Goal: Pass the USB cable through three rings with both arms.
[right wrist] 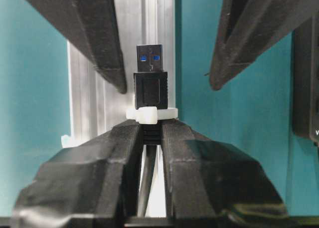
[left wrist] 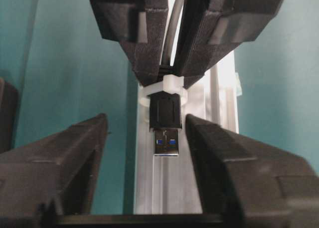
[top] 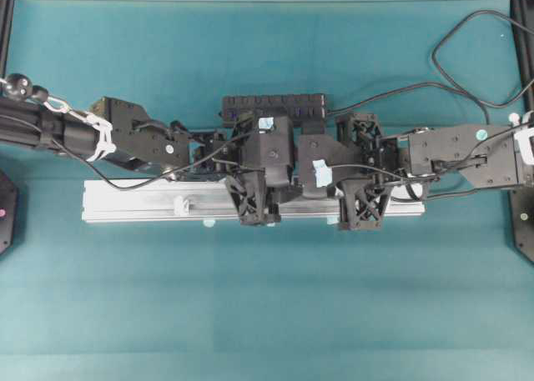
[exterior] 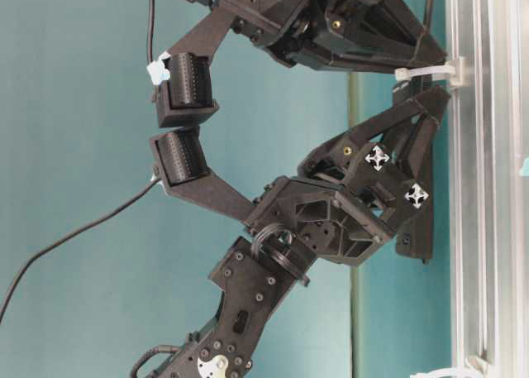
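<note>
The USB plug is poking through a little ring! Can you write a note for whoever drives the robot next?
Right gripper: shut on the USB cable just behind the plug.
Left gripper: open, jaws either side of the plug, not gripping yet.
Plug tip has come through a ring on the silver rail.
Another ring stands further along the rail.
Left: take the plug with the left gripper, pull through, thread what remains.

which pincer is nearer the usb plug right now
Right. The right pincer is shut on the cable directly behind the USB plug, at the ring. The left pincer stands open on either side of the plug, not touching.
</note>
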